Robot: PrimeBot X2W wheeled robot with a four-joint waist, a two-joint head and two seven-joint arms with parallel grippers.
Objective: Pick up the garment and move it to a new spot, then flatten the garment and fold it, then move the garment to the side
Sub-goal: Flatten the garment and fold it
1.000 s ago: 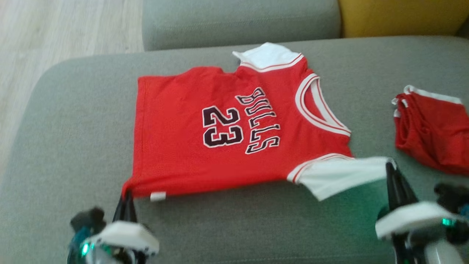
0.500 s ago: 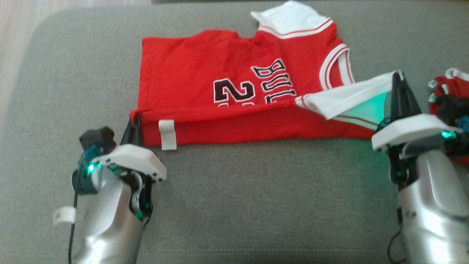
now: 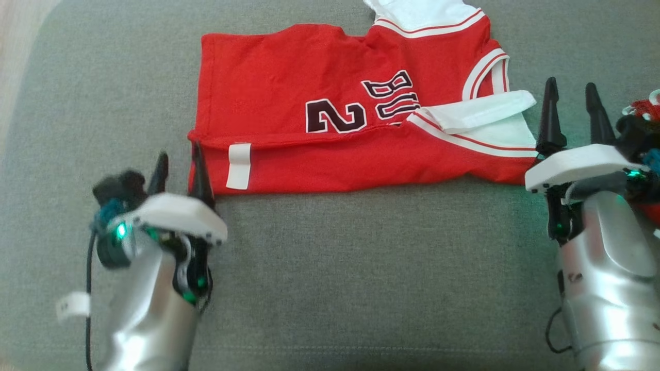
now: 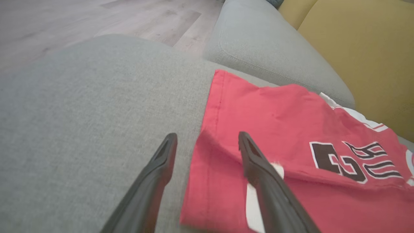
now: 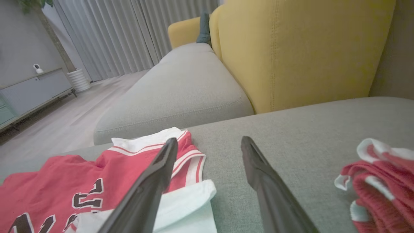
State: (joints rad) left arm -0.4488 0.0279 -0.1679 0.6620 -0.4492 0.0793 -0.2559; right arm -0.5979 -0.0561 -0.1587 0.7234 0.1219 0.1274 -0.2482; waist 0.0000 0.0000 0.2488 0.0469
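A red jersey (image 3: pixel 289 87) with white sleeves and black lettering lies on the grey sofa cushion (image 3: pixel 330 268), its near edge folded over the front so that a white tag (image 3: pixel 238 166) faces up. My left gripper (image 3: pixel 178 160) stands open at the fold's lower left corner; in the left wrist view its right finger (image 4: pixel 258 161) lies over the jersey (image 4: pixel 275 123) and the left finger rests beside it. My right gripper (image 3: pixel 571 99) is open just right of the folded white sleeve (image 3: pixel 479 112), holding nothing; the right wrist view shows the sleeve (image 5: pixel 187 200) by its left finger.
A second crumpled red and white garment (image 5: pixel 381 184) lies at the right, close to my right gripper. A yellow backrest (image 5: pixel 300 48) and another grey cushion (image 5: pixel 184 94) stand beyond. Wooden floor (image 4: pixel 81 22) lies past the cushion's left edge.
Both grippers carried the jersey's near edge forward over its front, then let go and opened. The head camera tilted downward over the same time.
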